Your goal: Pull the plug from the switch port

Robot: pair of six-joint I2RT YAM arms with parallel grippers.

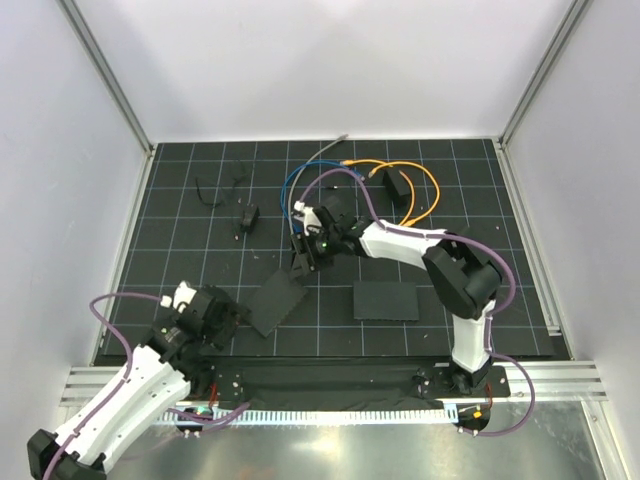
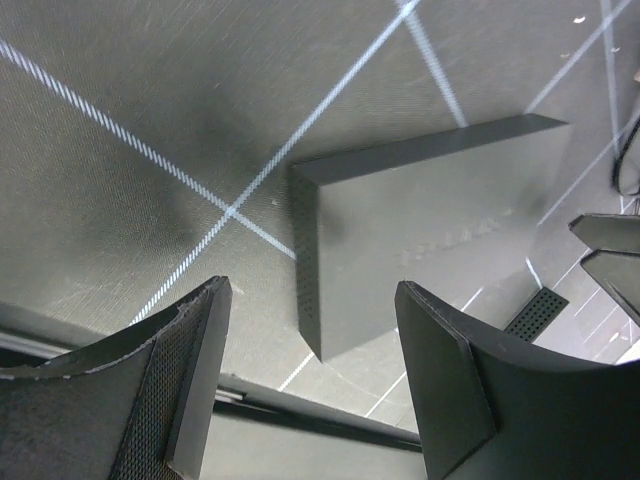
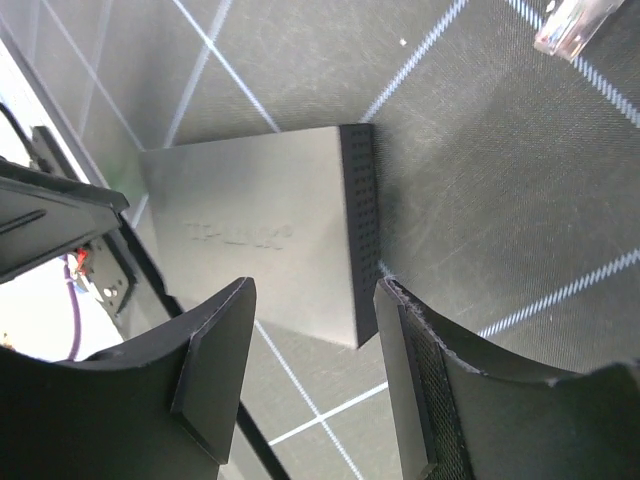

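Observation:
A small black box (image 1: 398, 185) sits at the back right of the mat, with the thin orange cable (image 1: 433, 190) looping around it. The plug can't be made out at the switch. My right gripper (image 1: 303, 262) is open and empty, well to the left of the box, above the far end of the switch, a flat black TP-Link slab (image 3: 260, 235). In the right wrist view its jaws (image 3: 315, 370) stand apart. My left gripper (image 1: 235, 313) is open and empty at the slab's near left, jaws apart in the left wrist view (image 2: 310, 380).
The slab (image 1: 276, 300) lies tilted, and a second flat black slab (image 1: 385, 300) lies to its right. A tiny black block with thin wires (image 1: 247, 218) sits at the back left. Blue (image 1: 288, 182) and grey (image 1: 325, 150) cables lie near the back. A clear connector (image 3: 570, 25) lies loose.

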